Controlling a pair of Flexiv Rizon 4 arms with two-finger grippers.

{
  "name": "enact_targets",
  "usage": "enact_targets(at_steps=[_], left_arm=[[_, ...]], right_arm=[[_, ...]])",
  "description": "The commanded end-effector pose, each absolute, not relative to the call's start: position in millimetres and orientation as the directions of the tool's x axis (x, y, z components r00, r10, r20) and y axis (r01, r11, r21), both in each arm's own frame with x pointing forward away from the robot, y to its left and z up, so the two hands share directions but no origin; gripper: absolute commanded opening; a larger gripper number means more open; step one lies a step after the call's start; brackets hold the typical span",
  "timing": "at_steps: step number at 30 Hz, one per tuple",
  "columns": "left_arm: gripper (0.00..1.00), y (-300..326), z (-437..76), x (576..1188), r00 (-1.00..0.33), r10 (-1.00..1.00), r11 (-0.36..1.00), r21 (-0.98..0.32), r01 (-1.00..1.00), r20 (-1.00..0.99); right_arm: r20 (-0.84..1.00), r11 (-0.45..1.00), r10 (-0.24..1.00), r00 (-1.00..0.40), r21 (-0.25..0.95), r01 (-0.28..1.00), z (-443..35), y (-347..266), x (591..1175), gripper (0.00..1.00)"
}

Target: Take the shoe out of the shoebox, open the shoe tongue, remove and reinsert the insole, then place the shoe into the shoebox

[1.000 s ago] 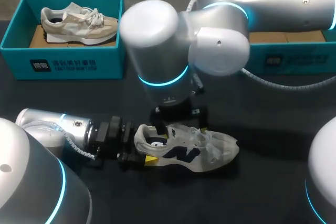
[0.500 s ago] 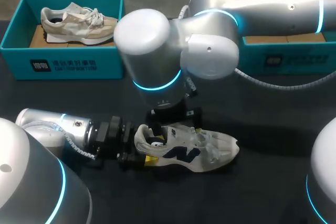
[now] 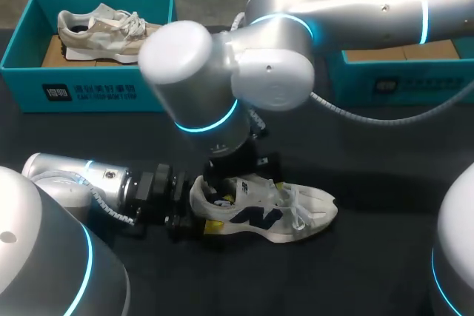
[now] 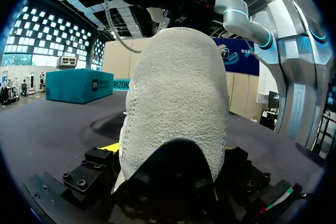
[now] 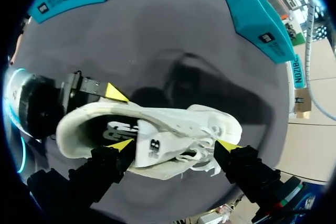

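Left pincer [image 3: 194, 220] stays clenched on the shoe [image 3: 274, 212] heel. Right arm [image 3: 266, 79] has swung left; right pincer [image 5: 174, 144] stands released, 1 fingertip [image 5: 122, 144] inside the collar.

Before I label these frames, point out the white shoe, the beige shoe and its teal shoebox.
white shoe [image 3: 268, 218]: head view, side panel.
beige shoe [image 3: 100, 35]: head view, midfoot side.
teal shoebox [image 3: 89, 91]: head view, front wall.

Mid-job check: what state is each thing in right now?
White shoe: out of its box, upright on the table, heel gripped.
Left hand: shut on the heel.
Right hand: open, above the shoe.
Left box: open, beige shoe inside.
Right box: open.
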State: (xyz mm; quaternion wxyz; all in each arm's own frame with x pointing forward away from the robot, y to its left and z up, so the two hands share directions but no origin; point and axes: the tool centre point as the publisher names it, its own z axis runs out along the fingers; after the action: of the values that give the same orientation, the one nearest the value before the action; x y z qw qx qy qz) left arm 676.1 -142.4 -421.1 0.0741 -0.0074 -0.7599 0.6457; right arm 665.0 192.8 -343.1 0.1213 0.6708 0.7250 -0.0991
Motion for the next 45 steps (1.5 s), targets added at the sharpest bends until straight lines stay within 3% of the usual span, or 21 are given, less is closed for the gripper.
enact_targets(at_steps=[1,22,32,36,42,45], left_arm=[[0.0,-141.1,-423.5,675.9,-0.989,0.107,0.167,-0.982,-0.085,0.104],[0.0,-141.1,-423.5,675.9,-0.989,0.107,0.167,-0.982,-0.085,0.104],[0.0,-141.1,-423.5,675.9,-0.989,0.107,0.167,-0.982,-0.085,0.104],[0.0,-141.1,-423.5,675.9,-0.989,0.107,0.167,-0.982,-0.085,0.104],[0.0,-141.1,-423.5,675.9,-0.989,0.107,0.167,-0.982,-0.085,0.104],[0.0,-141.1,-423.5,675.9,-0.989,0.107,0.167,-0.982,-0.085,0.104]], right_arm=[[-0.357,-0.166,0.913,0.195,0.111,0.98,-349.8,190.8,659.0,1.0],[-0.308,-0.235,0.913,0.267,0.138,0.962,-323.7,159.6,652.5,1.0],[-0.24,-0.249,0.934,0.264,0.091,0.964,-325.0,158.8,654.1,1.0],[-0.21,-0.228,0.948,0.239,0.077,0.971,-326.8,166.4,653.7,0.85],[-0.191,-0.22,0.954,0.23,0.069,0.973,-318.9,176.5,647.1,0.51],[-0.179,-0.217,0.958,0.226,0.069,0.974,-316.1,178.0,644.6,0.49]])
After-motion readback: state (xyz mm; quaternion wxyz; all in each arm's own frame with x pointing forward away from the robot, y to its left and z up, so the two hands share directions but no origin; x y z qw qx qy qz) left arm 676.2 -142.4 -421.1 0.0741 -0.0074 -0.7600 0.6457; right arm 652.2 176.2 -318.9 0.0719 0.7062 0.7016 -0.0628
